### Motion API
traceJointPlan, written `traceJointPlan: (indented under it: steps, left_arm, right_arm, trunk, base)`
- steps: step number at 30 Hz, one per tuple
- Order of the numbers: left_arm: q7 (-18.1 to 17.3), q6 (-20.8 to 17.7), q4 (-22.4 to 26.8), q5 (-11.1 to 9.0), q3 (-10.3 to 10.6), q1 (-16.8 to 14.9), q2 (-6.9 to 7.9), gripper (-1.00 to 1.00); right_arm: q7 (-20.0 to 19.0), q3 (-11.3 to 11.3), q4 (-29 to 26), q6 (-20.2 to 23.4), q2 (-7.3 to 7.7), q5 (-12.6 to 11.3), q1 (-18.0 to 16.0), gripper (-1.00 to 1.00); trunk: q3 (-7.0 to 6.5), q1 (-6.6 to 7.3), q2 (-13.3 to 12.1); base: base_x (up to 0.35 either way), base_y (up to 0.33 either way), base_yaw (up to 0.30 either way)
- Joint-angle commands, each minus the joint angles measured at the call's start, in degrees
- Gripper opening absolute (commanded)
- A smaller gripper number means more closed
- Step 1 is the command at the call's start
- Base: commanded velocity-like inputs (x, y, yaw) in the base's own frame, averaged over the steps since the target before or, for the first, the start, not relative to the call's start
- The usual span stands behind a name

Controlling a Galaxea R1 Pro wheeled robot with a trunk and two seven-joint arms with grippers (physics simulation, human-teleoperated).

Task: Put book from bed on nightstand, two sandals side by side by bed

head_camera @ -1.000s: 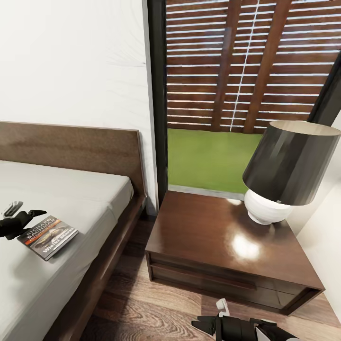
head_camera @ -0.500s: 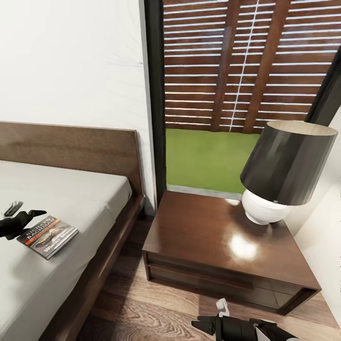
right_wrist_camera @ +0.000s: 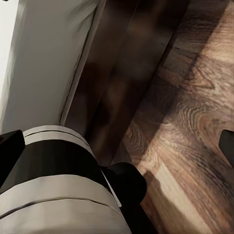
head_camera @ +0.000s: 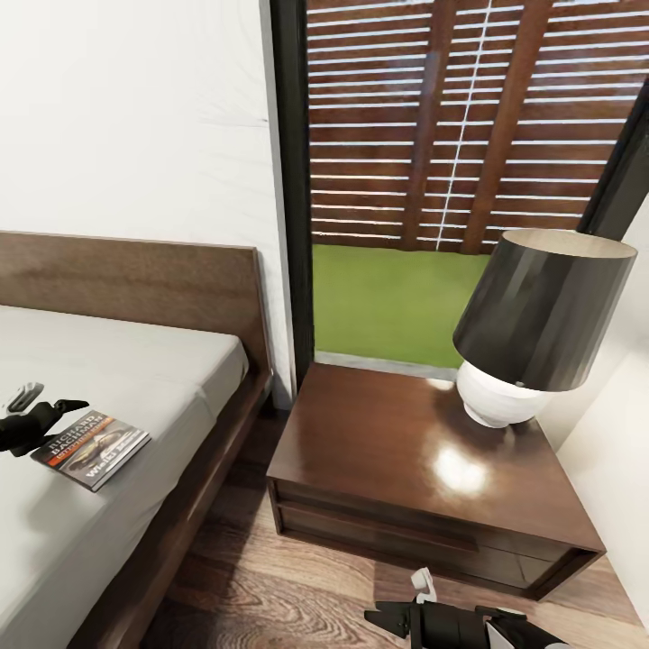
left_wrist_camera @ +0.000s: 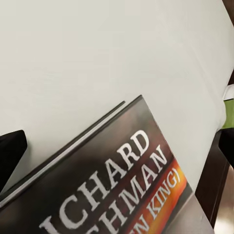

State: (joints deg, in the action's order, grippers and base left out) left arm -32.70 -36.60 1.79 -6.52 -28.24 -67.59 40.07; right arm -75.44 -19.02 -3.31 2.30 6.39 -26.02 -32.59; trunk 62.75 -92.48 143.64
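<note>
Along the left of the frame lies the bed (head_camera: 135,370); centre right stands the nightstand (head_camera: 388,451) bearing a lamp (head_camera: 532,324). At left edge, the book (head_camera: 90,449) rests on the mattress, the left end effector (head_camera: 41,416) spread beside it. At bottom, the right end effector (head_camera: 397,620), grip unclear.

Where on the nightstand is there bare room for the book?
The nightstand is bare across its front and its bed-side half, from the bed to the lamp. The lamp crowds the far window-side corner. The book lies on the mattress.
</note>
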Motion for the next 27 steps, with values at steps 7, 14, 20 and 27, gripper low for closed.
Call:
traceJointPlan:
  steps: [7, 14, 20, 27]
  left_arm:
    - [0.1, -0.5, 0.0, -0.2, 0.9, 0.0, 0.01, 1.0]
    - [0.1, -0.5, 0.0, -0.2, 0.9, 0.0, 0.01, 1.0]
    - [0.1, -0.5, 0.0, -0.2, 0.9, 0.0, 0.01, 1.0]
    - [0.1, -0.5, 0.0, -0.3, 0.9, 0.0, 0.01, 1.0]
  right_arm:
    - [-0.1, -0.5, 0.0, 0.2, 0.02, -0.5, 0.0, 1.0]
    - [-0.1, -0.5, 0.0, 0.2, 0.02, -0.5, 0.0, 1.0]
    - [-0.1, -0.5, 0.0, 0.2, 0.02, -0.5, 0.0, 1.0]
    - [-0.1, -0.5, 0.0, 0.2, 0.02, -0.5, 0.0, 1.0]
  trunk:
    - [0.06, 0.01, 0.0]
    - [0.06, 0.01, 0.0]
    - [0.06, 0.01, 0.0]
    - [0.06, 0.01, 0.0]
  base:
    - [0.0, -0.002, 0.0]
    - [0.0, 0.0, 0.0]
    - [0.0, 0.0, 0.0]
    - [-0.029, -0.043, 0.0]
